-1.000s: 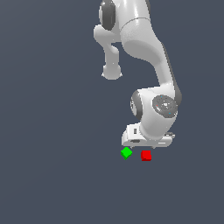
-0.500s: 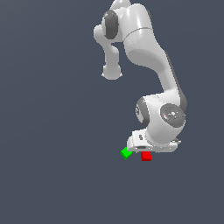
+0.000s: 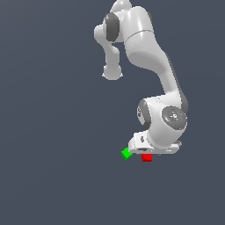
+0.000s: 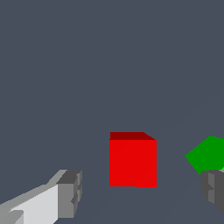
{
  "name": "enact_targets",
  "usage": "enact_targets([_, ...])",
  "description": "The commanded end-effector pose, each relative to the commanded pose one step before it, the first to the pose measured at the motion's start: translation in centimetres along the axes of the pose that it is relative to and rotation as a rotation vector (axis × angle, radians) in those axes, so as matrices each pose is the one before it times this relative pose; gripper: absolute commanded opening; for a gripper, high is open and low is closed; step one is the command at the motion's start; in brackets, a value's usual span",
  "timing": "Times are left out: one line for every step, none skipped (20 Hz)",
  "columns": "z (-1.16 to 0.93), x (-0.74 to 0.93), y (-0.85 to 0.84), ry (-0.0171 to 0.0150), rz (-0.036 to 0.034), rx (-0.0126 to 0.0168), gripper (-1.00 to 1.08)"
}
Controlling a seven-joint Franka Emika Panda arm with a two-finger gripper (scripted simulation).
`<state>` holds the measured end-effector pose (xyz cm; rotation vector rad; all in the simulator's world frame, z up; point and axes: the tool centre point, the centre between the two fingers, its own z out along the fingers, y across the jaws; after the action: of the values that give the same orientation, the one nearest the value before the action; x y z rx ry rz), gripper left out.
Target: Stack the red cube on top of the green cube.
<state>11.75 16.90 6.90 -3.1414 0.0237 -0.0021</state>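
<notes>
The red cube (image 3: 146, 157) lies on the grey floor, and the green cube (image 3: 126, 153) sits corner-on just to its left in the exterior view. My gripper (image 3: 147, 153) hangs low right over the red cube, and the white hand hides the cube's top edge. In the wrist view the red cube (image 4: 132, 159) sits between my two grey fingers (image 4: 69, 194), which stand wide apart and do not touch it. The gripper (image 4: 140, 192) is open and empty. The green cube (image 4: 209, 154) lies just beyond the other finger.
The plain dark grey floor (image 3: 52, 176) surrounds both cubes. The white arm (image 3: 149, 52) rises above the hand.
The arm has come down: the hand has dropped towards the red cube and now sits just over both cubes. The cubes have not moved.
</notes>
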Motion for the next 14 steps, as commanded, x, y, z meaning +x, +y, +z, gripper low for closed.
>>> enact_targets([0.628, -0.017, -0.015, -0.00104, 0.0, -0.00026, 1.0])
enact_targets([0.379, 0.007, -0.015, 0.0, 0.0, 0.0, 1.0])
enact_targets([0.445, 0.007, -0.018, 0.0, 0.0, 0.0, 1.0])
enact_targets([0.509, 0.007, -0.02, 0.0, 0.0, 0.0, 1.0])
enact_targets([0.569, 0.006, -0.022, 0.0, 0.0, 0.0, 1.0])
enact_targets([0.569, 0.006, -0.022, 0.0, 0.0, 0.0, 1.0])
enact_targets([0.491, 0.008, -0.019, 0.0, 0.0, 0.0, 1.0])
enact_targets([0.412, 0.011, -0.017, 0.0, 0.0, 0.0, 1.0])
enact_targets([0.333, 0.015, -0.016, 0.0, 0.0, 0.0, 1.0])
enact_targets([0.255, 0.02, -0.014, 0.0, 0.0, 0.0, 1.0])
enact_targets([0.177, 0.026, -0.013, 0.0, 0.0, 0.0, 1.0])
enact_targets([0.102, 0.032, -0.012, 0.0, 0.0, 0.0, 1.0])
enact_targets([0.052, 0.042, 0.018, -0.00029, 0.00038, 0.00009, 1.0])
enact_targets([-0.009, 0.026, -0.007, 0.0, 0.0, 0.0, 1.0])
